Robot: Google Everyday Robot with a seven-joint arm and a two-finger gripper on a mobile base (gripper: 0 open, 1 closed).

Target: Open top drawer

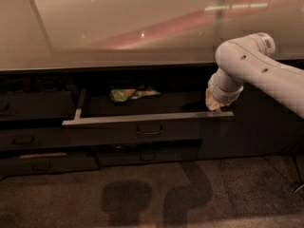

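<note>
Camera view: left of the top drawer (pixel 147 127) sit shallower drawer fronts (pixel 28 106), one partly open. The top drawer stands well out beneath the pale surface (pixel 118 27). Inside it, toward the back left, lies a green snack packet (pixel 126 94), the only content visible. The drawer looks rigid and probably slides easily; its centre loop handle (pixel 149 130) is the natural hold. At the drawer's right end the end effector (pixel 213 101) sits against the top edge; I cannot tell whether it is open or closed.
</note>
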